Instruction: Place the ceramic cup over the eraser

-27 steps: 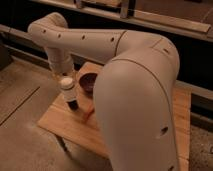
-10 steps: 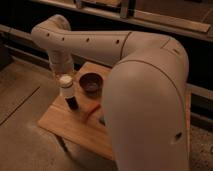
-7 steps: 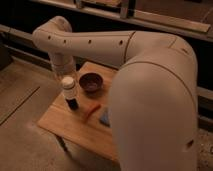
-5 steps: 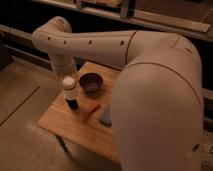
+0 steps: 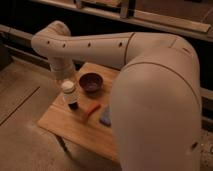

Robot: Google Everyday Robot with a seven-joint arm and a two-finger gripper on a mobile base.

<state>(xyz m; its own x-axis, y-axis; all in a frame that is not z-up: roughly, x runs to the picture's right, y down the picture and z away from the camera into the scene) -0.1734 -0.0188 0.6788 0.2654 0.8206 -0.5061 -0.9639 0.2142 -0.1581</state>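
Arm: my pale, thick arm (image 5: 150, 90) fills the right half of the frame, bends at a rounded elbow in the upper left and drops down toward the left part of the table.

Claw: my gripper (image 5: 66, 79) hangs at the end of that drop, left of centre, in the air above the table. It is shut, but I cannot tell whether it has hold of anything; the wrist hides it.

Ceramic cup: the small white thing left of centre in the frame, directly under my wrist, is part of my gripper, not the cup. It hangs from my wrist and ends in dark fingertips, not on the wood itself.

Eraser: the short black block just below the white part is my gripper's fingertips, held above the tabletop, not the eraser.

Bowl: a dark maroon-brown round bowl (image 5: 91, 82) rests on the table just to the right of the gripper and slightly higher in the frame, apart from it.

Stick: a thin red-orange stick (image 5: 91, 111) lies slanted on the wood, below the bowl and to the lower right of my fingertips.

Pad: a flat blue-grey pad (image 5: 106, 117) lies just right of the stick, partly hidden by my arm.

Table: the small wooden table (image 5: 65, 125) sits in the middle-left of the frame on a grey floor.
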